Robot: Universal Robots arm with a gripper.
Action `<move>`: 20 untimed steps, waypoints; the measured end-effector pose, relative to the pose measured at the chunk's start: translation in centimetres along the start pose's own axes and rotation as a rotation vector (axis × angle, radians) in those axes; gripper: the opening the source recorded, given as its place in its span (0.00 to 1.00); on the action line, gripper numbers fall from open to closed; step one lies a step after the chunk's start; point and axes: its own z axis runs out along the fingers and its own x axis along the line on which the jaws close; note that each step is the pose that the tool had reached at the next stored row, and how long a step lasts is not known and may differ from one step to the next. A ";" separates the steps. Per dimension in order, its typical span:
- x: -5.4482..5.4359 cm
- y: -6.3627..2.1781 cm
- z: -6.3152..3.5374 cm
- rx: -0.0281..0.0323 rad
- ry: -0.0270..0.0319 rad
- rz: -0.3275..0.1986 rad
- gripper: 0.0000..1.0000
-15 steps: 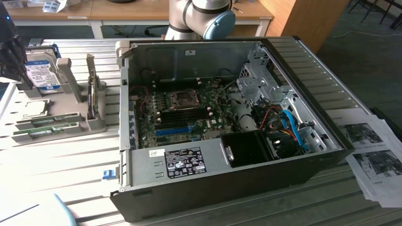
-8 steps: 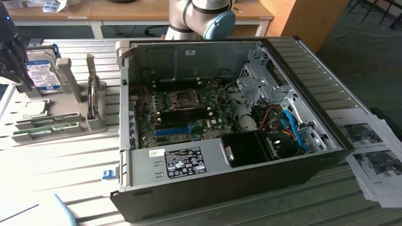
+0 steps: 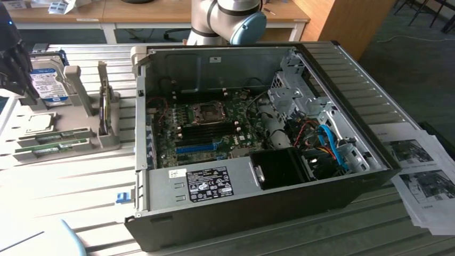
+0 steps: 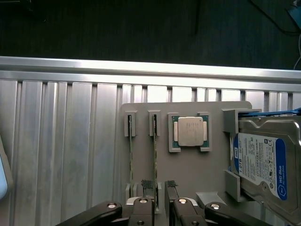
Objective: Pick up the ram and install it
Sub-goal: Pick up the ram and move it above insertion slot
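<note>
Bright daylight, glare on ribbed table (image 3: 71, 181), shadowed case (image 3: 213, 69) interior

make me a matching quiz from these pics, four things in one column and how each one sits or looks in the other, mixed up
Things
1. ram
2. processor chip
3. hard drive
4. computer case

States
a. carries a blue and white label
b. side open, insides showing
c. standing on edge in the grey holder, between the open jaws of the gripper
d. lying flat, silver face up

Pairs: 1-c, 2-d, 3-a, 4-b
</note>
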 end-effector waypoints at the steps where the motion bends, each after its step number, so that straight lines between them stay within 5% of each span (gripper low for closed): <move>1: 0.0 0.00 0.17 -0.0002 0.0002 0.000 0.23; 20: 0.0 -0.04 1.67 0.0000 0.0000 0.000 0.23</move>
